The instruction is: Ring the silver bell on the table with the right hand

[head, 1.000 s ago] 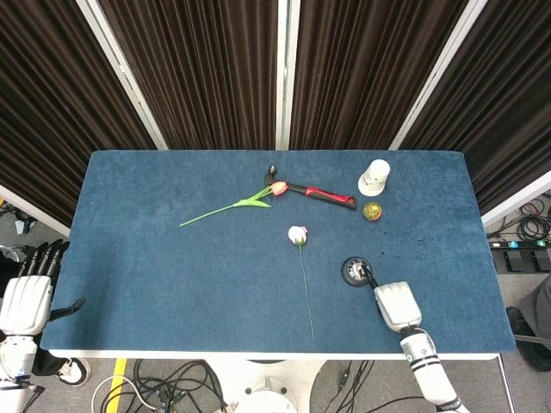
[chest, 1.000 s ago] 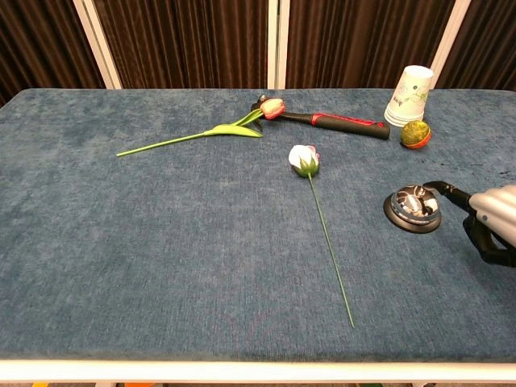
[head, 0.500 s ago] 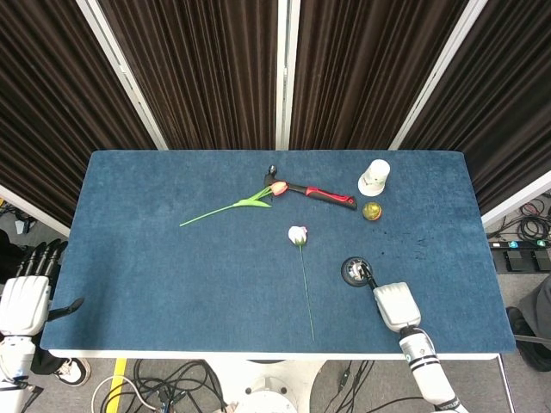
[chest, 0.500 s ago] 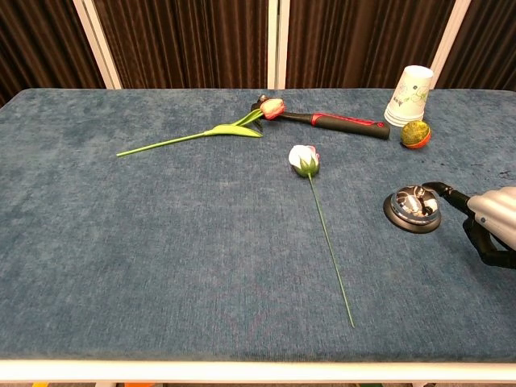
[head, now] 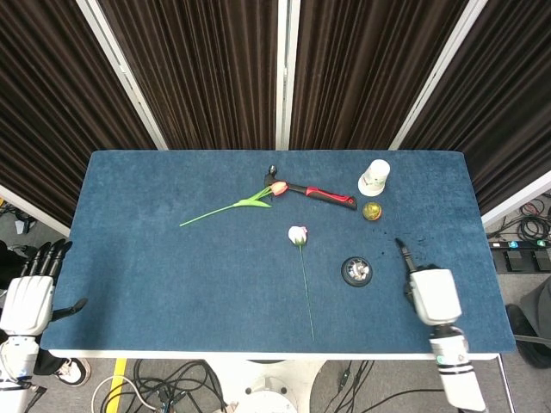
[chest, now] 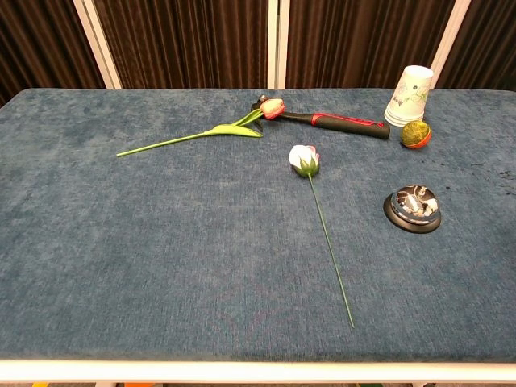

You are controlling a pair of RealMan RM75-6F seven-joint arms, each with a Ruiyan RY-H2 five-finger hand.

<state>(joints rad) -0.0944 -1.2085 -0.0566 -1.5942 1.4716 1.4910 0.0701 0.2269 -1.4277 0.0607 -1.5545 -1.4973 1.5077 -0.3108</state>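
Note:
The silver bell on its black base stands on the blue table, right of centre, and it shows alone in the chest view. My right hand hovers to the right of the bell, apart from it, over the table's near right part. One dark finger points forward and the others are tucked out of sight; it holds nothing. The chest view does not show this hand. My left hand hangs off the table's left edge, fingers spread and empty.
A white rose with a long stem lies left of the bell. Behind it lie a pink tulip and a red-handled hammer. White paper cups and a small yellow-red ball stand at the back right.
My right hand has left the bell's top and moved right, out of the chest view. The bell stays in place. The left hand has hardly moved.

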